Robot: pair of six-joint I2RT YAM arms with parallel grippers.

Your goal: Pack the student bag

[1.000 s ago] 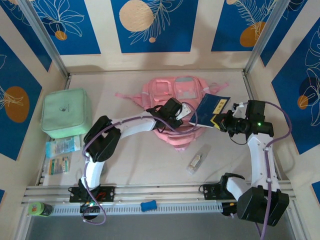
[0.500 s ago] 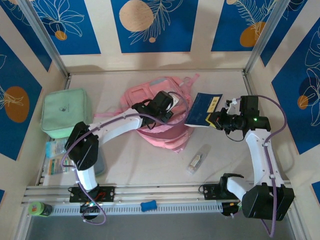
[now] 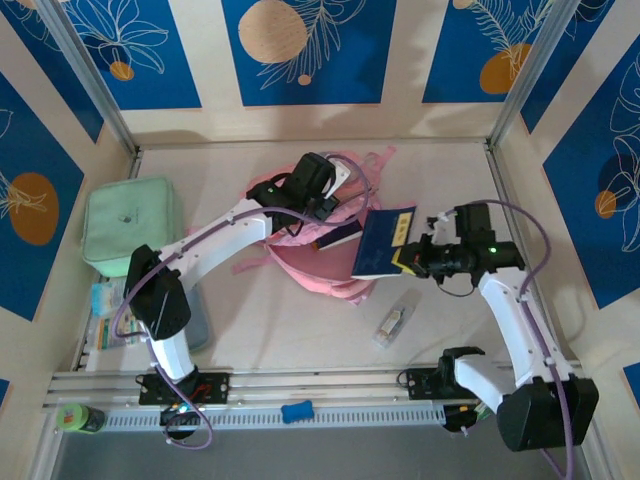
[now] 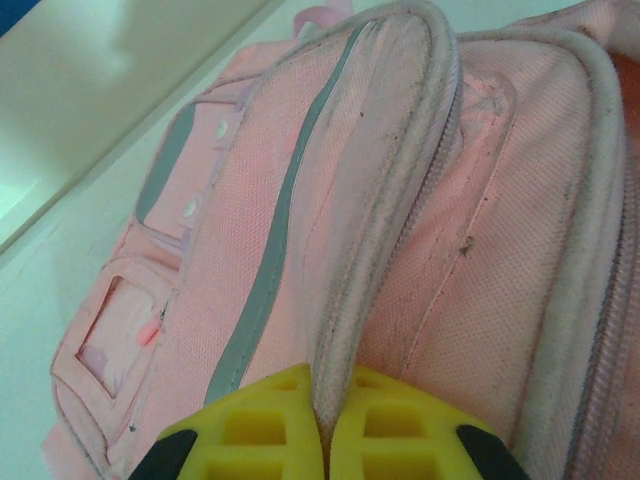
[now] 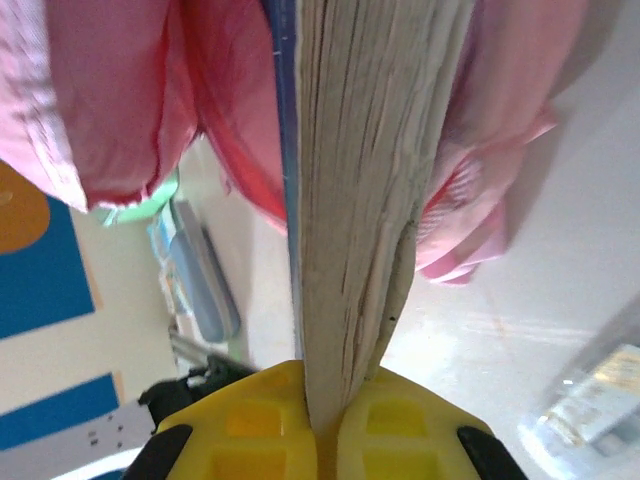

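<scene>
Bare table (image 3: 450, 175) behind the student bag (image 3: 310, 268); mint-green case (image 3: 132, 225) and packets (image 3: 122, 298) along left edge.

The pink backpack (image 3: 318, 268) lies crumpled at the middle of the table (image 3: 250, 330), its far edge pulled up by the left gripper (image 3: 330, 200), which is pinched tight on the fabric. From the right, the right gripper (image 3: 406, 258) grips a blue book (image 3: 383, 240) by its near-right edge, and the book's left end overlaps the backpack. A clear packet (image 3: 394, 322) lies nearer, just right of centre. At the far left sits a mint-green soft case (image 3: 133, 225), with small packets (image 3: 122, 295) just near of it.
</scene>
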